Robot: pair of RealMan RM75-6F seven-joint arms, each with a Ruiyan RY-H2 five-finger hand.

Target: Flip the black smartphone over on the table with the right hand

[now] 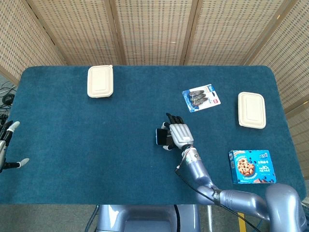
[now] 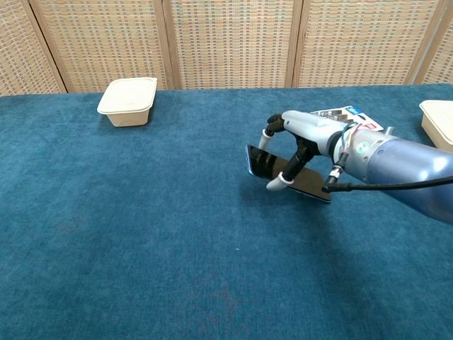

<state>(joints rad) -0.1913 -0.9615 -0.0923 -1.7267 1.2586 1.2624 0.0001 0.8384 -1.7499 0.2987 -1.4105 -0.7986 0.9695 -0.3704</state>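
Note:
The black smartphone [image 2: 272,170] is off the table, tilted with its left end raised, and only its left end [image 1: 160,136] peeks out under the fingers in the head view. My right hand [image 2: 301,145] [image 1: 177,134] grips it, fingers on its far long edge and thumb on its near long edge. At the table's left edge my left hand [image 1: 7,145] is open with its fingers spread, far from the phone; the chest view does not show it.
A cream lidded box [image 1: 100,80] sits at the back left, another [image 1: 251,109] at the right. A blister pack of razors [image 1: 201,98] lies just behind the phone. A blue cookie box [image 1: 249,166] lies at the front right.

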